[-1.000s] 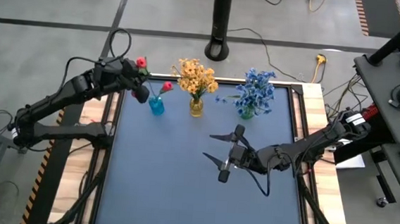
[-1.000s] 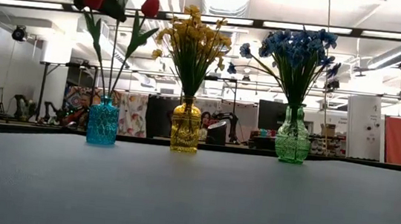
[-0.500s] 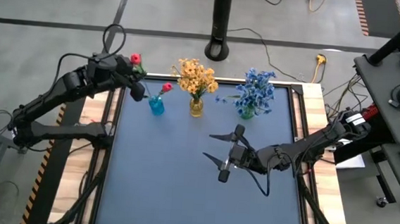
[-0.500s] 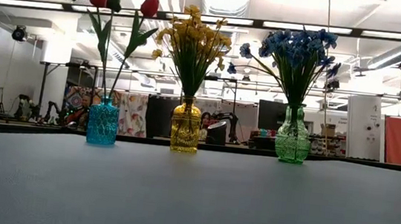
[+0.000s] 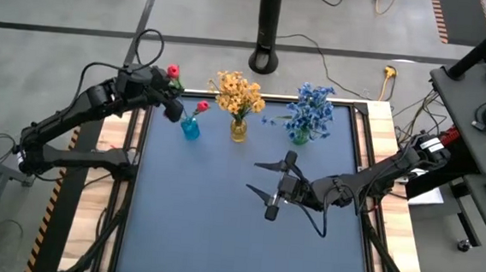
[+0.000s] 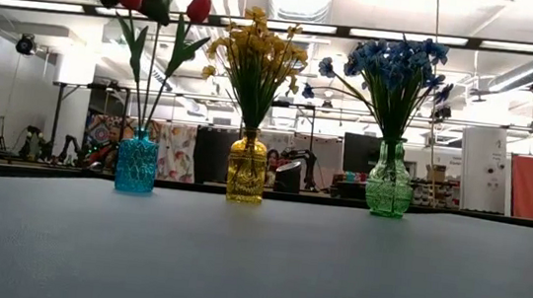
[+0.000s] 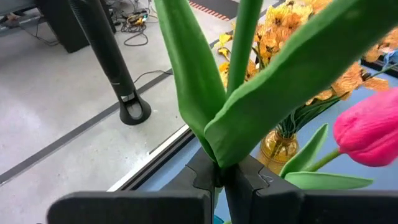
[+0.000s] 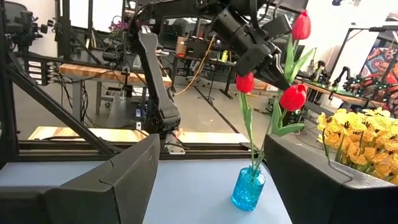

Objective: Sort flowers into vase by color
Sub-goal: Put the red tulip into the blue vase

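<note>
Left gripper [image 5: 170, 105] up above the blue vase [image 5: 190, 130] at the far-left part of the surface [image 5: 219, 229], fingers [image 7: 205, 177] closed on the green stem of a red tulip [image 5: 173, 71]; stem sits pinched between them, leaves spreading just past the tips, bud well above. Stem's lower end reaches down toward the vase mouth; whether it's inside, can't tell. Two other red tulips [image 5: 202, 107] in that vase. Yellow flowers [image 5: 238, 93] in the yellow vase [image 5: 238, 130], blue flowers [image 5: 309, 109] in the green vase [image 5: 300, 137], all in a row near the far edge. Right gripper [image 5: 266, 179] mid-surface, fingers spread wide, holding nothing. Near half of the surface bare.
</note>
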`<state>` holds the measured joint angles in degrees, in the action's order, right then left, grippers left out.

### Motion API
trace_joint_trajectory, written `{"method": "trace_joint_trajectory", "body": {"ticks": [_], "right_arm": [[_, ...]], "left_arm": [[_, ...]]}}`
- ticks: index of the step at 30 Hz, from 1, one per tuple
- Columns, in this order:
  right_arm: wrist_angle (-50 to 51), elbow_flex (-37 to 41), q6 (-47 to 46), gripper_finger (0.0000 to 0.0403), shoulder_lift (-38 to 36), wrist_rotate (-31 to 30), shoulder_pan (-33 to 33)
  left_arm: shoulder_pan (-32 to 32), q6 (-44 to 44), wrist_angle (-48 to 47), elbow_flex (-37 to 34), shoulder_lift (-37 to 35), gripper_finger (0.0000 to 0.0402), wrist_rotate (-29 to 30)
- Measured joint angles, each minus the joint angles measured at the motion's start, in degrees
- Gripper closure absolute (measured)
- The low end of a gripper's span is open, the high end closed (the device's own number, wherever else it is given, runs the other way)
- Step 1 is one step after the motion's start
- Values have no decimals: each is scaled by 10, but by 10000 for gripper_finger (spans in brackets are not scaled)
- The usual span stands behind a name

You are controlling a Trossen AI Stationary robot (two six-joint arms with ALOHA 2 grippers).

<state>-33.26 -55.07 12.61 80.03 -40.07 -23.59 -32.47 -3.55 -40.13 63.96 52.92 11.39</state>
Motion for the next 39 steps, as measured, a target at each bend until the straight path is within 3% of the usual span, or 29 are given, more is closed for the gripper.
{"method": "trace_joint_trajectory", "body": {"ticks": [33, 39], "right_arm": [[0, 0, 0, 110, 0, 1, 0], [0, 0, 3, 108, 0, 1, 0]], "left_arm": [[0, -19, 14, -33, 23, 377, 0], [0, -20, 12, -33, 23, 344, 0]]}}
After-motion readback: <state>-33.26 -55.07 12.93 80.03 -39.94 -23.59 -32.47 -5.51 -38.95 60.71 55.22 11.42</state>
